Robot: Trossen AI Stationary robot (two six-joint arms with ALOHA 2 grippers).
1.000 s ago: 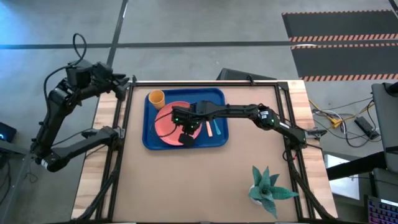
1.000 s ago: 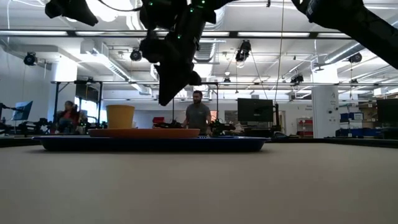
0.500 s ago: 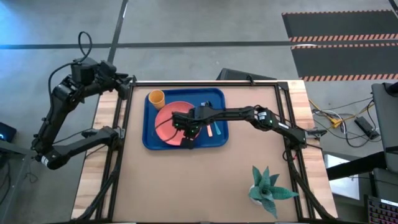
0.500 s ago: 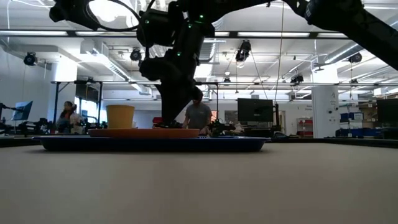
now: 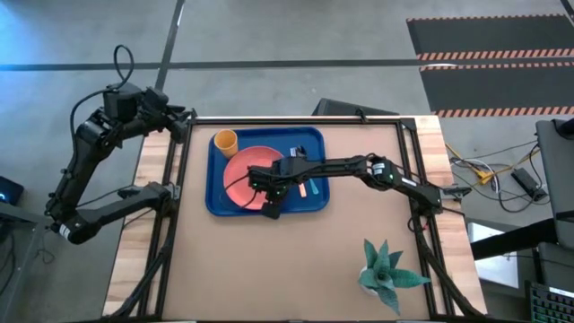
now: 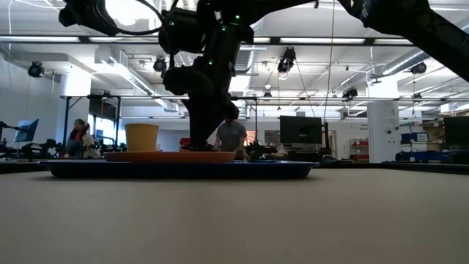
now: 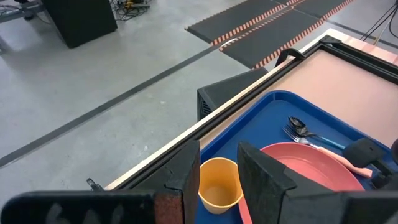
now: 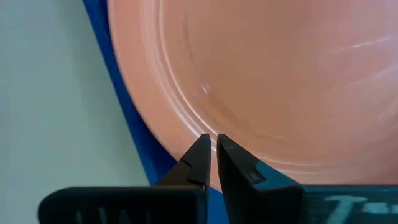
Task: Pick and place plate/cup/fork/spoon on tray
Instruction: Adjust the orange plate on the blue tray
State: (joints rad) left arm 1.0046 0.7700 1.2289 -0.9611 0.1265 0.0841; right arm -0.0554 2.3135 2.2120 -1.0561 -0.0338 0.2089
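I am looking down at the tray [image 5: 215, 202] in the upper middle of the high view, and all four dishes are sitting on it: the cup [image 5: 225, 141] in its upper left corner, the plate [image 5: 238, 175] in the centre, and the fork [image 7: 297, 136] and spoon [image 7: 300, 126] lying side by side just beyond the plate. The right end effector [image 8: 211, 151] is reaching in low over the plate's near rim, its fingers nearly pressed together, with only a thin slit between them. In the right wrist view they seem to be hovering empty above the plate's edge, though I cannot tell for sure. The left end effector [image 7: 219, 169] is waiting off the worktop's upper left corner, fingers spread, holding nothing.

My worry is the rim: if the fingers catch it when the arm lifts, the plate could tip or drag and knock the fork and spoon.
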